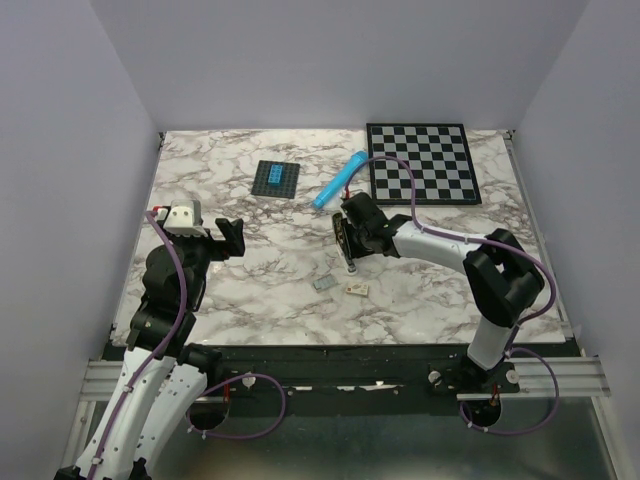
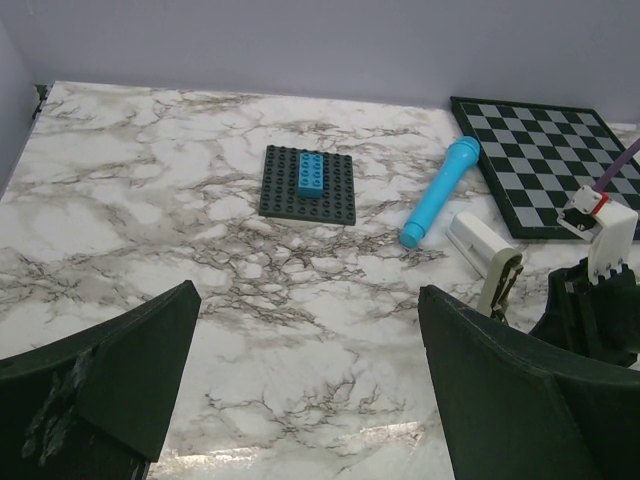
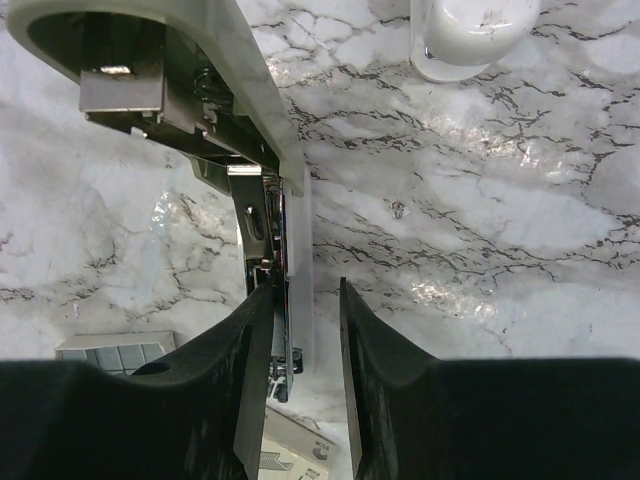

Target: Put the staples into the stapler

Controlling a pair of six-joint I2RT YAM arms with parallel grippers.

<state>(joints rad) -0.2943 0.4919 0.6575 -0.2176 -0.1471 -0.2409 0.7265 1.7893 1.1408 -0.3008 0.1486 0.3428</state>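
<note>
— Where is the stapler (image 2: 480, 245) found?

— It is resting near the middle of the marble table (image 1: 250, 290), close to the right gripper (image 1: 352, 235). Its cream lid is swung open and the shiny metal rail is exposed. In the right wrist view the rail is seen close to the two parted dark fingers (image 3: 230, 380).

— And the staples (image 1: 323, 284)?

— They are seen lying flat on the table, just in front of the stapler's lower end and apart from it. A small cream box (image 1: 357, 289) is seen just to their right.

— Is anything held by the left gripper (image 1: 235, 238)?

— Nothing. Its jaws are spread wide over bare marble on the left side, well apart from the stapler.

— What else is noted?

— A blue cylinder (image 1: 340, 180) is seen lying behind the right gripper, beside the chessboard (image 1: 420, 162).
</note>
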